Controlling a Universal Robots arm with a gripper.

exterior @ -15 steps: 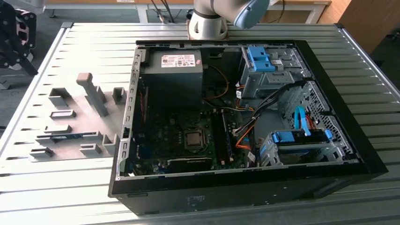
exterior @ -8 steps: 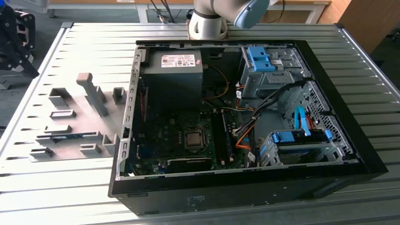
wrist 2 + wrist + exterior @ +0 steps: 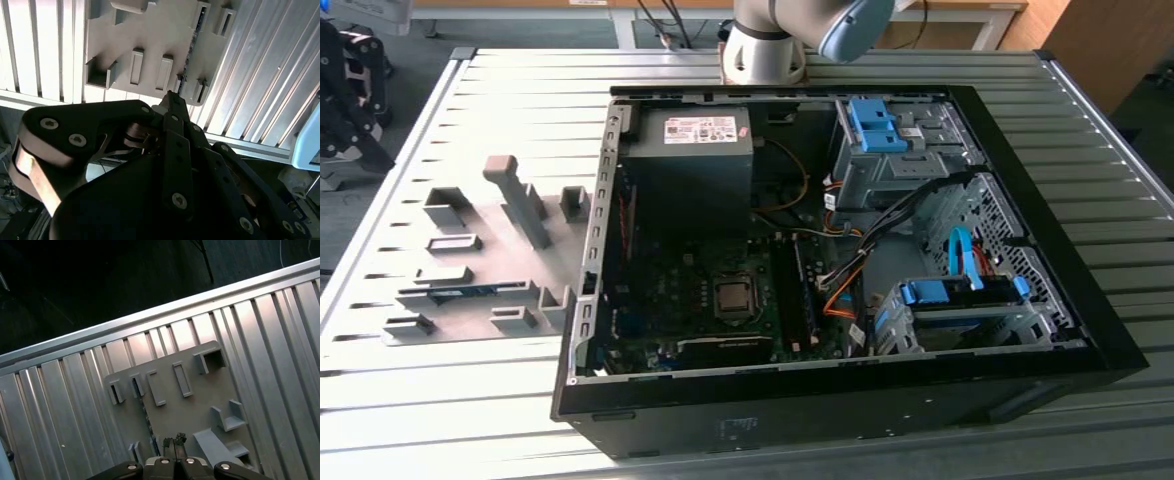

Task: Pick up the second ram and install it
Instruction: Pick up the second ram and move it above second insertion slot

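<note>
gripper: fingers pinched right together with nothing between them, hanging above the grey holder plate
second ram: standing on edge in its holder blocks on that plate, below the fingertips and a little off to one side, not touching them
same stick, second wrist view: thin dark strip running straight ahead of the tool tip
same stick, exterior view: blue-green sliver low on the plate
table: ribbed metal, under the plate and the tool
open pc case: beside the plate, farther from the fingertips than the ram
</note>
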